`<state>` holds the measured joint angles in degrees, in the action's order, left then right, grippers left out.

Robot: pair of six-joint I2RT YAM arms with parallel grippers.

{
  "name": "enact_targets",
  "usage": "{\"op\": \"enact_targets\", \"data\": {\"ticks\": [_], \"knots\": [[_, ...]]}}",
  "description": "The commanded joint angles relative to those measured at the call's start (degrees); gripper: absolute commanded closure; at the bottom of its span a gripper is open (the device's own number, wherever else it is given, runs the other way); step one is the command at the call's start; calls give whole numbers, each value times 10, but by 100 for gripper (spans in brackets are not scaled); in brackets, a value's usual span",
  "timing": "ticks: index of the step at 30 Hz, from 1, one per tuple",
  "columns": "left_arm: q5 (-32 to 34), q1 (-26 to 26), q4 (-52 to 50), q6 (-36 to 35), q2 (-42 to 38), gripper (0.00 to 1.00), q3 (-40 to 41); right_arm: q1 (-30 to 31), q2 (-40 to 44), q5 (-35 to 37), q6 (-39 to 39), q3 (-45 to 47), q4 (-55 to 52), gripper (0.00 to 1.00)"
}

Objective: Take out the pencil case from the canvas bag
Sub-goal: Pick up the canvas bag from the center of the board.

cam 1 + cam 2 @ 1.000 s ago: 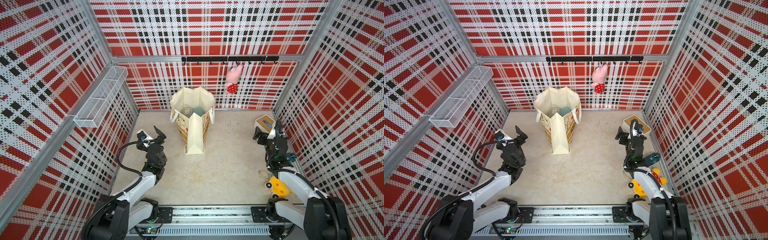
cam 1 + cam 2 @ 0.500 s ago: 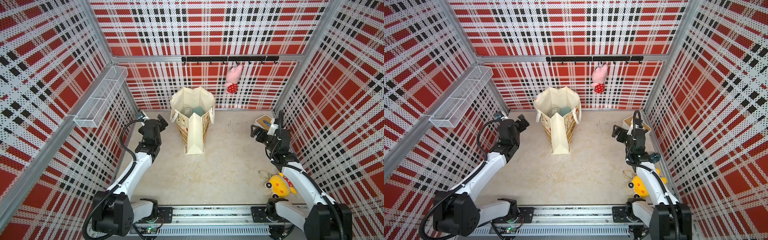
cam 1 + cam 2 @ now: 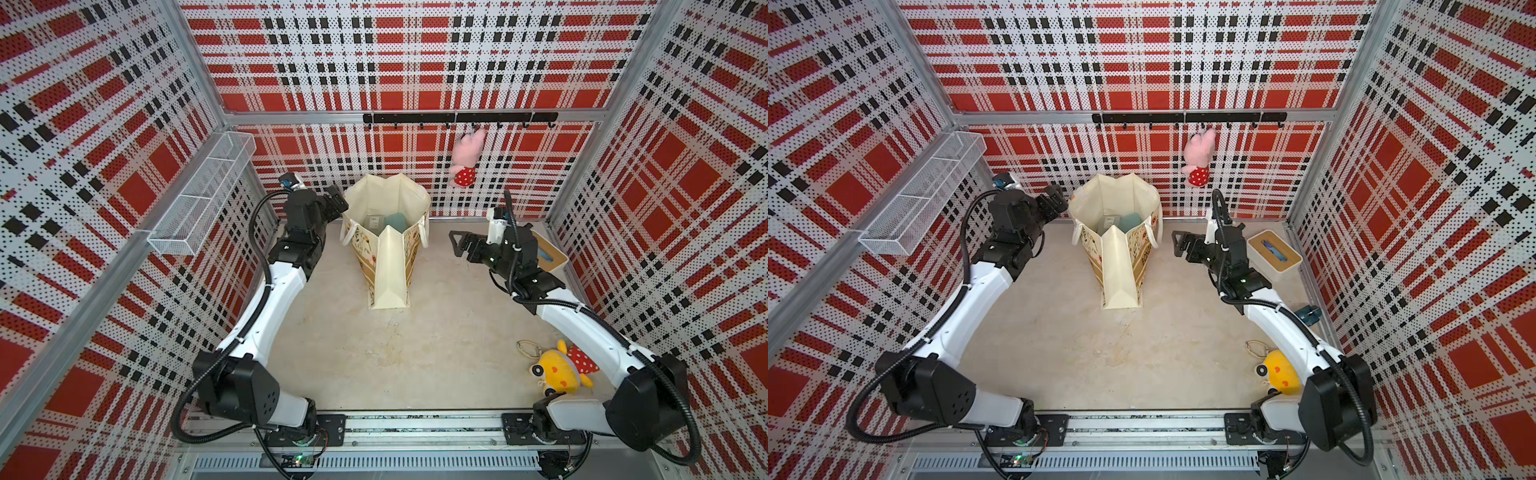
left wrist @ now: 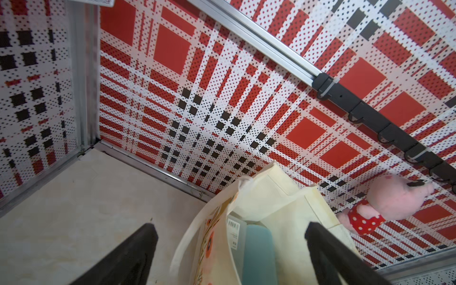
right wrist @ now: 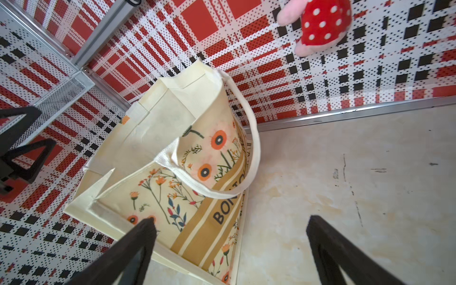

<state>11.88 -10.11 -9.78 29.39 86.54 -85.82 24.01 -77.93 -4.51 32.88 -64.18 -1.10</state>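
Canvas bag [image 3: 388, 266] upright at back-centre of worktop [image 3: 415, 353], mouth open; teal pencil case [image 3: 394, 220] inside, by a clear box [image 3: 374, 221]. L tool [image 3: 337, 199] wide open, empty, just beside the rim. R tool [image 3: 458, 246] wide open, empty, apart from the bag. Back wall close behind; bare worktop in front.

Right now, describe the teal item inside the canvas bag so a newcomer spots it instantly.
Find the tall cream canvas bag with botanical print standing near the red plaid back wall, mouth open. Inside, two things sit side by side: a clear box with a barcode label and the rounded teal item. Only it is opaque and teal.
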Motion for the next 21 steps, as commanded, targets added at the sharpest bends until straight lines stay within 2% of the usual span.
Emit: {"op": "enact_targets", "data": {"ticks": [1, 7, 15, 17, 21], "knots": [[-12, -3, -114, 5, 68, 3, -96, 21, -22, 42, 1, -53, -73, 0], [39, -34, -271, 8, 186, 6, -261, 30, -49, 82, 10, -131, -180, 2], [71, -29, -343, 16, 262, 11, -366, 31, -63, 101, 9, -175, -241, 5], [65, -16, -348, 16, 272, 11, -382, 31, -70, 103, 6, -187, -254, 5], [9, 18, -359, 6, 298, 14, -420, 32, -80, 100, 6, -201, -265, 7]]}}
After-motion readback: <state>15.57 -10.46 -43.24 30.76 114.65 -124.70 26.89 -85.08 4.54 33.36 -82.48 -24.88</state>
